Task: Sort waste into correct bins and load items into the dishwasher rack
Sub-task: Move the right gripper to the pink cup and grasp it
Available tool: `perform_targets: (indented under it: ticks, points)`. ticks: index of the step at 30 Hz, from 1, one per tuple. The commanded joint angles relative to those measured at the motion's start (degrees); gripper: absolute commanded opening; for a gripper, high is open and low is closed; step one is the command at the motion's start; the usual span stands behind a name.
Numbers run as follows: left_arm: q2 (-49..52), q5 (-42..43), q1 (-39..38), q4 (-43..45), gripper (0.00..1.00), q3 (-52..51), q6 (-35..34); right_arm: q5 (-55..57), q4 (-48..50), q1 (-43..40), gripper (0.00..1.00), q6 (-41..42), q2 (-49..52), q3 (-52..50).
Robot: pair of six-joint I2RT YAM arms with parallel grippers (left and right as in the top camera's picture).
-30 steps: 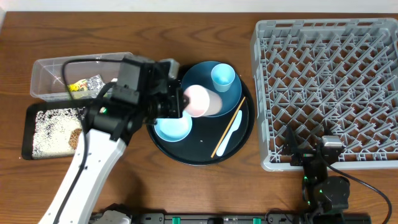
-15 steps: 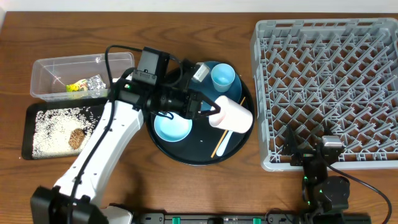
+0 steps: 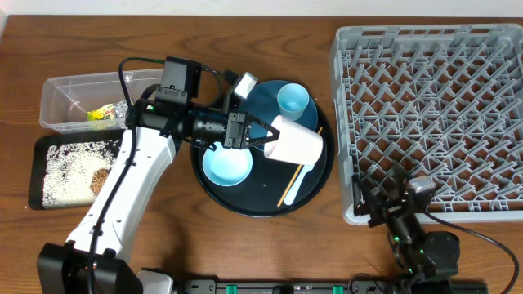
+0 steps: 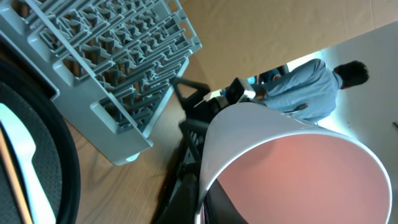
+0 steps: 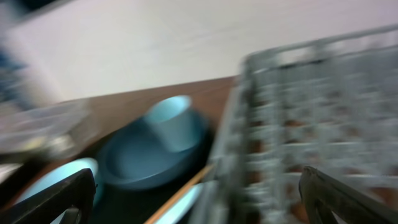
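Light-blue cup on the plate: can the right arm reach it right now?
Probably not cleanly. The right gripper is open and raised over the dishwasher rack's near corner, but the left gripper holds the pink cup just beside the light-blue cup, crowding the approach.

Wooden table (image 3: 270,245), grey rack (image 3: 339,122), round tray (image 3: 253,210), clear tub (image 3: 51,104), black tray (image 3: 37,171)

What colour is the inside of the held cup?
Pale pink inside the small cup, best in the left wrist view.

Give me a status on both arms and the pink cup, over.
Left gripper shut on pink cup, sideways above blue plate. Right gripper open, raised over rack's near corner. Nothing between cup and rack.
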Motion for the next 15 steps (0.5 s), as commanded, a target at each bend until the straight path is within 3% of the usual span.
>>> perform_targets:
  ticks: [1, 5, 15]
  points:
    - [-0.24, 2.21, 0.22, 0.04, 0.06, -0.33, 1.18, -12.87, -0.44, -0.07, 0.99, 6.84, 1.66, 0.79]
    - [-0.24, 2.29, 0.2, 0.04, 0.06, -0.33, 1.09, -17.92, -1.51, -0.07, 0.99, 9.97, 5.9, 5.16]
    - [-0.24, 2.27, 0.22, 0.59, 0.06, -0.33, 0.72, -28.28, -14.05, -0.07, 0.99, 8.0, 26.23, 29.07]
